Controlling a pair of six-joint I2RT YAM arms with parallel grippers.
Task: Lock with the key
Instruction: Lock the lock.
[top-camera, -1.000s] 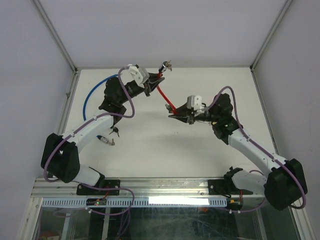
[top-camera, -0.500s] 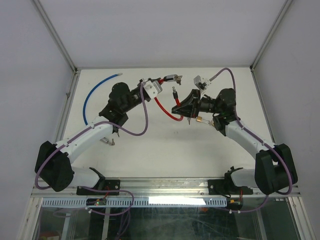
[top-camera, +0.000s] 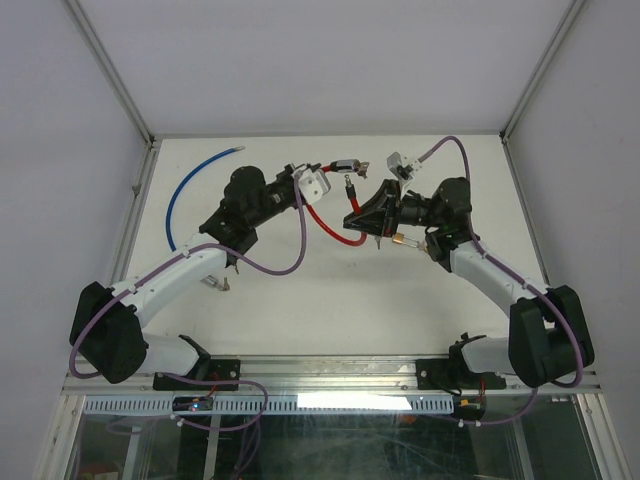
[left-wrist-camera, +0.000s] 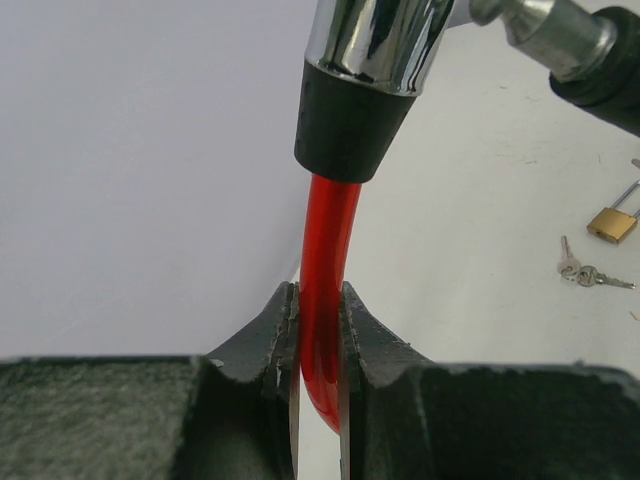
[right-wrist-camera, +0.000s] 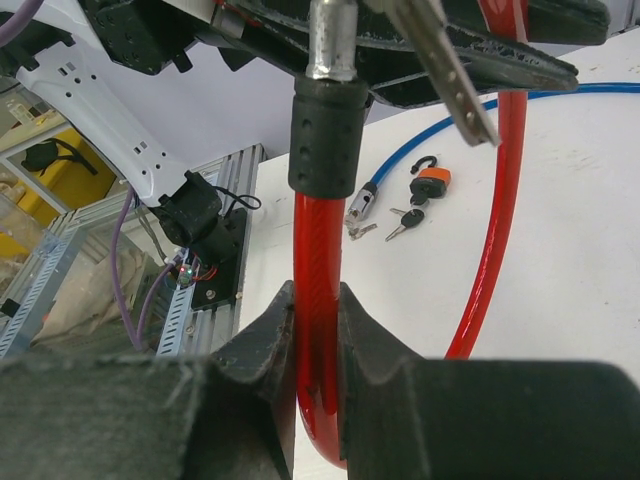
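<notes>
A red cable lock (top-camera: 330, 225) hangs in the air between both grippers. My left gripper (top-camera: 323, 176) is shut on the cable just below its chrome barrel (top-camera: 345, 167), as the left wrist view (left-wrist-camera: 318, 300) shows, with the barrel (left-wrist-camera: 375, 40) above a black collar. My right gripper (top-camera: 358, 212) is shut on the other end below the metal pin (top-camera: 350, 184); in the right wrist view (right-wrist-camera: 316, 300) the pin (right-wrist-camera: 328, 40) stands above a black sleeve. A key (right-wrist-camera: 445, 70) hangs beside the pin. The pin (left-wrist-camera: 555, 35) is close to the barrel but apart from it.
A blue cable lock (top-camera: 190, 185) lies at the back left. An orange padlock (right-wrist-camera: 432, 180) with keys and a chrome cylinder (right-wrist-camera: 362, 208) lie by the left arm. A brass padlock (top-camera: 405, 241) and loose keys (left-wrist-camera: 580, 272) lie under the right arm.
Both arms have raised the cable's ends off the table and brought them together. In the last half second the left gripper has carried the barrel a little right, toward the pin.
</notes>
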